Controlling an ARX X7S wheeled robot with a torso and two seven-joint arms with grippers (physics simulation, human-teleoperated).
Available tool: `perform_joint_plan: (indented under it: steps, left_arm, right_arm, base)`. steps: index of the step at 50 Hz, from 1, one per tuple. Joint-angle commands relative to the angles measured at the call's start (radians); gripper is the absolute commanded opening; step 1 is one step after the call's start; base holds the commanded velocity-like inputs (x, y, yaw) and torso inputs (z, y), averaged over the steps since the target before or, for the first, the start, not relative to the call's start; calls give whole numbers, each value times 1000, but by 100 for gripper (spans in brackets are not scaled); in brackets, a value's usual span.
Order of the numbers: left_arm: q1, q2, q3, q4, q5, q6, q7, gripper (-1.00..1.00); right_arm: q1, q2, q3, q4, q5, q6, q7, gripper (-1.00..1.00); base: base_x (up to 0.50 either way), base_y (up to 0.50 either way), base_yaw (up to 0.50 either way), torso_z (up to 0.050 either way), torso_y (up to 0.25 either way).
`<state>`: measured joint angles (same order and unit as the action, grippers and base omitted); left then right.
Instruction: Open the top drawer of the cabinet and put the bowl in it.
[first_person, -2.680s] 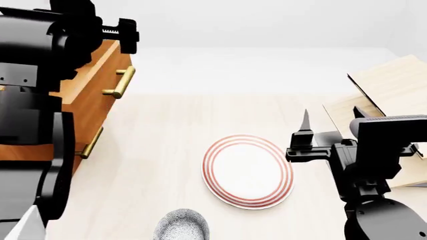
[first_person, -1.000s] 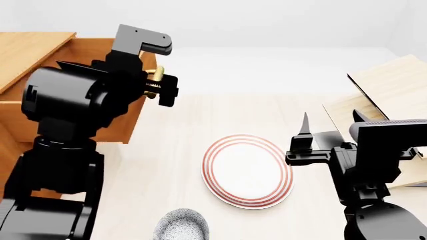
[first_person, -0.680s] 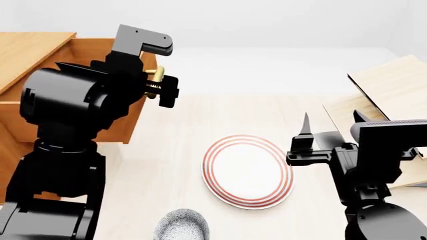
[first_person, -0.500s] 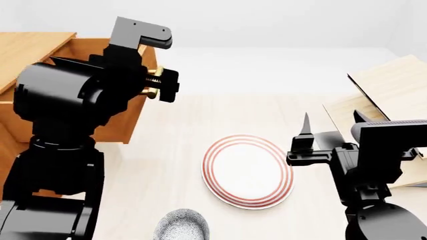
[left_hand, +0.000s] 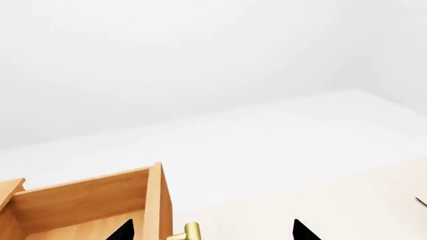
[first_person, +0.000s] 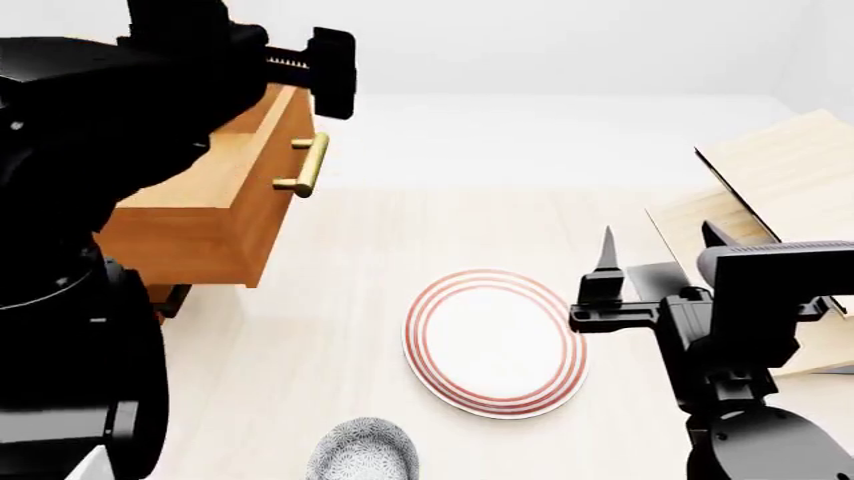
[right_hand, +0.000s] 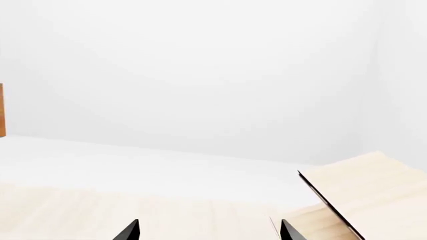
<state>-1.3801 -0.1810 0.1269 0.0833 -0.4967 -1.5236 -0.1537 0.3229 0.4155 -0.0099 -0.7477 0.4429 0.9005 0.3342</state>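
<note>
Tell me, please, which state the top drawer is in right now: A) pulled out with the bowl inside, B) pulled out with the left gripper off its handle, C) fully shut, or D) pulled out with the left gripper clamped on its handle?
B: in the head view the top drawer juts out, its handle bare, the left gripper above it.

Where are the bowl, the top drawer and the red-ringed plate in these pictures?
bowl (first_person: 362, 450): head view, on its speckled outer wall at the picture's lower edge.
top drawer (first_person: 200, 235): head view, on its pulled-out side panel.
plate (first_person: 497, 342): head view, on its white middle.
</note>
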Motion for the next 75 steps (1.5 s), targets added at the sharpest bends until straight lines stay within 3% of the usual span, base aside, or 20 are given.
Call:
perform_joint_plan:
  steps: [1,10,19,33,41,51,56,75]
  left_arm:
    - [70,-66,-65,226,-389,-45,-219,100]
    - [181,-105,-156,371,-923,-34,-571,100]
    - [296,-159,-135,468,-1212,10,-730,100]
    - [493,-229,-136,648,-1314,49,-712,100]
    - [650,-233,-183,737,-1239,15,-585,100]
    - [863,-271,-223,841,-984,14,-315,100]
    - [938,-299,-211,850,-876,51,-234,100]
    - [1108,-389,-140,770,-628,179,-111,100]
  right_arm:
    - [4,0,-7,-4,3,5,7,100]
    - [6,-1,-10,-8,7,7,11,100]
    - [6,-4,-15,4,9,0,11,100]
    - [1,-5,-19,24,8,-18,10,100]
    - [-5,-2,-19,24,7,-26,11,100]
    - [-7,-2,-27,38,1,-36,15,100]
    - [-3,1,-29,30,4,-28,18,100]
    - [-3,1,-43,49,0,-46,19,100]
  base:
    - [0,0,0,0,0]
    - [0,0,0,0,0]
    - [0,0,0,0,0]
    - [0,0,0,0,0]
    - [0,0,0,0,0]
    - [0,0,0,0,0]
    - [0,0,0,0,0]
    - [0,0,0,0,0]
